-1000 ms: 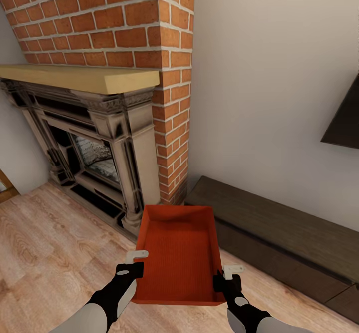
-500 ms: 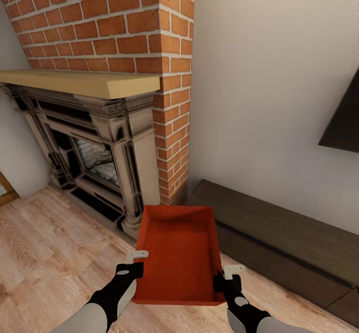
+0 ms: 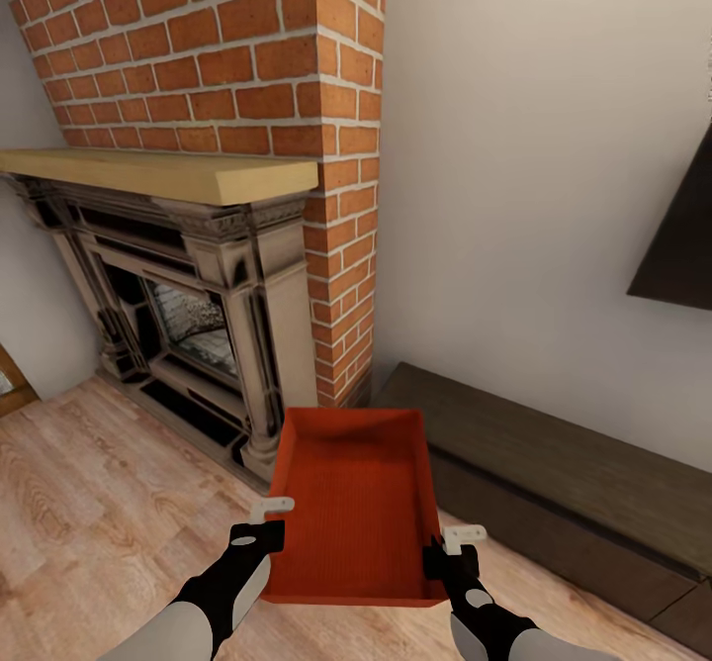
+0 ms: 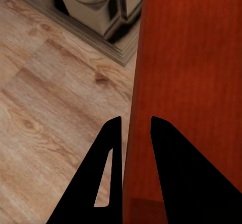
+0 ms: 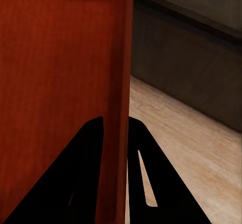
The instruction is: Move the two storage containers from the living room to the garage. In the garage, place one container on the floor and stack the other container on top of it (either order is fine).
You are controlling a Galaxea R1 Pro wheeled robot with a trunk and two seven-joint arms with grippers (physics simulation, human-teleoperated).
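Both arms reach forward, low and roughly level. The left gripper is pinched onto the near left wall of the storage container, its fingers straddling the thin edge. The orange-red tray hangs level above the wood-plank floor, before the brick fireplace. The right gripper clamps the right wall likewise, dark bench beyond.

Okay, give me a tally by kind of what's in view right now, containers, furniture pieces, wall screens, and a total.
Orange-red rectangular open-topped storage container, gripped by the left gripper and the right gripper: 1
Red-brick fireplace with dark carved surround: 1
Long low dark wooden bench: 1
Black wall screen: 1
Total: 4
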